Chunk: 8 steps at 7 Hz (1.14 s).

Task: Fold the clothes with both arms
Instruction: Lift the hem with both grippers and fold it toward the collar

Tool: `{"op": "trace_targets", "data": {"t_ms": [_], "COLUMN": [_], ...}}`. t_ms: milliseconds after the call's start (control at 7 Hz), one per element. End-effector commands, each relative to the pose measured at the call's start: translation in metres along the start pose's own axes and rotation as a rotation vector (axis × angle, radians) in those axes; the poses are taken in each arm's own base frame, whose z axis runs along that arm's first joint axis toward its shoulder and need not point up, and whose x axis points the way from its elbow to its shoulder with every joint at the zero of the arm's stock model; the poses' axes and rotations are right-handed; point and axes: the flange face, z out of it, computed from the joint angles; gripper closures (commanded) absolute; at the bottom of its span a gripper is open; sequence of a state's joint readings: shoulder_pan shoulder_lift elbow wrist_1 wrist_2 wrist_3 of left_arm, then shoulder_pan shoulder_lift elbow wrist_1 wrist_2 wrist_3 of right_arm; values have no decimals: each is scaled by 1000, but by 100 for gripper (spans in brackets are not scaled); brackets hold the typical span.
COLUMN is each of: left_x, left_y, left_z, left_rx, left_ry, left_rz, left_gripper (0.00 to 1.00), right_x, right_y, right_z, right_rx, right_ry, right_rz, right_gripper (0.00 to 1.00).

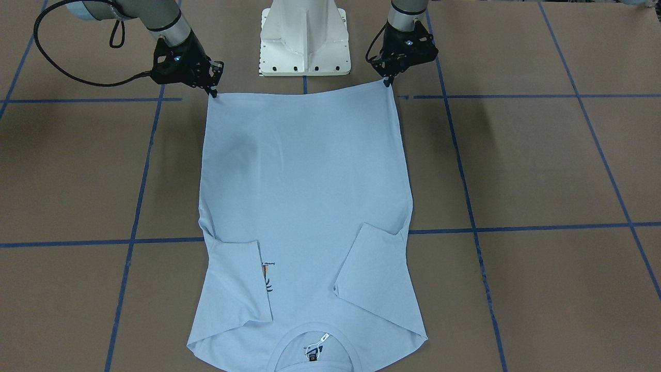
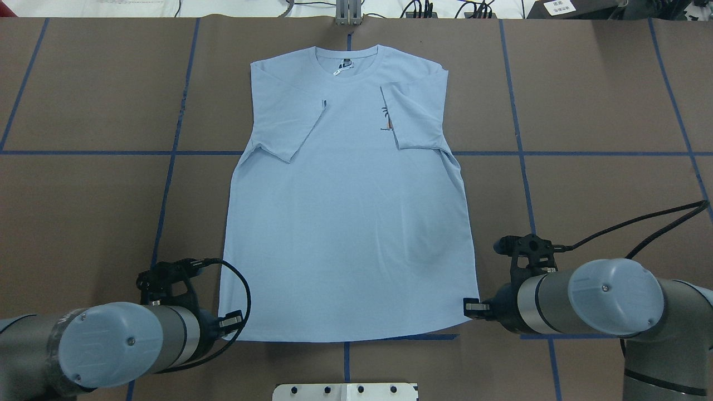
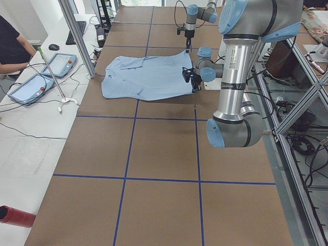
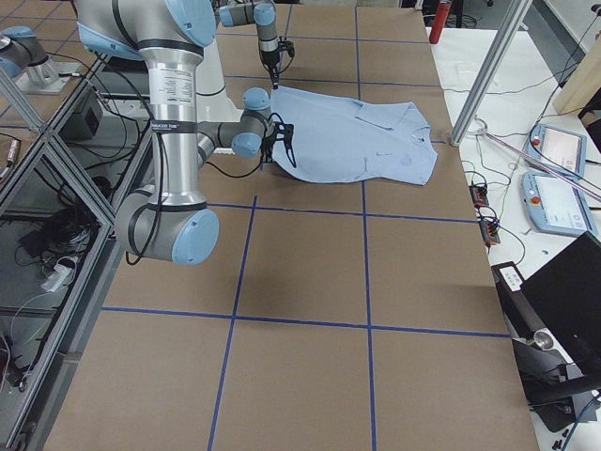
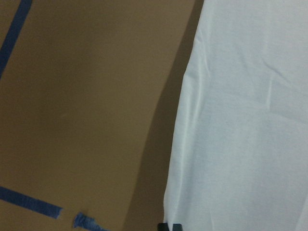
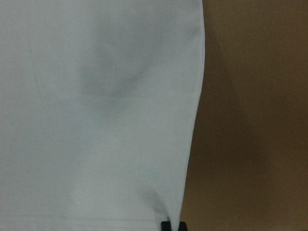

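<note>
The light blue T-shirt (image 1: 304, 181) lies on the brown table (image 2: 83, 211) with its hem end lifted, front up, with both sleeves folded in over the chest. Its collar and tag (image 2: 346, 62) point away from me. The palm-tree print (image 2: 386, 120) is half hidden under one folded sleeve. My left gripper (image 2: 231, 321) is pinched shut on the left corner of the bottom hem; it also shows in the front view (image 1: 388, 80). My right gripper (image 2: 473, 305) is pinched shut on the right hem corner, also in the front view (image 1: 213, 93). The wrist views show the shirt's side edges (image 5: 240, 134) (image 6: 96, 120) running up from the fingertips.
The white pedestal (image 1: 304, 41) stands just behind the hem, between the arms. Blue tape lines (image 2: 172, 167) grid the table. An operator (image 3: 10, 46) and tablets (image 3: 31, 87) are at a side desk beyond the collar end. A red cylinder (image 3: 15, 215) lies near the left end.
</note>
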State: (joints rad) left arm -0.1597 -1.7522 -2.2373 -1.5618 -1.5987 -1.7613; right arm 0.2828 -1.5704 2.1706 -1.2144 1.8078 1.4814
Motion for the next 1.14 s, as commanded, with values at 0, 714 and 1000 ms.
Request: {"op": "trace_targets", "data": {"t_ms": [0,714,1000], "left_x": [-7,-4,3], "left_y": [36,29,-37], "left_z": [-44,-59,-71], "left_rx": [-56,-58,25], "left_ry": [-34,-8,5], "left_rz": [63,179,218], "left_gripper": [100,100,100], "right_x": [22,-2,-16], "right_y": [51,-12,-70], "right_z": [-30,-21,-39], "right_rx": [-188,-142,-33], "right_ry": [6,-46,-93], "right_rz": [-22,32,41], "right_gripper": [100,100,100]}}
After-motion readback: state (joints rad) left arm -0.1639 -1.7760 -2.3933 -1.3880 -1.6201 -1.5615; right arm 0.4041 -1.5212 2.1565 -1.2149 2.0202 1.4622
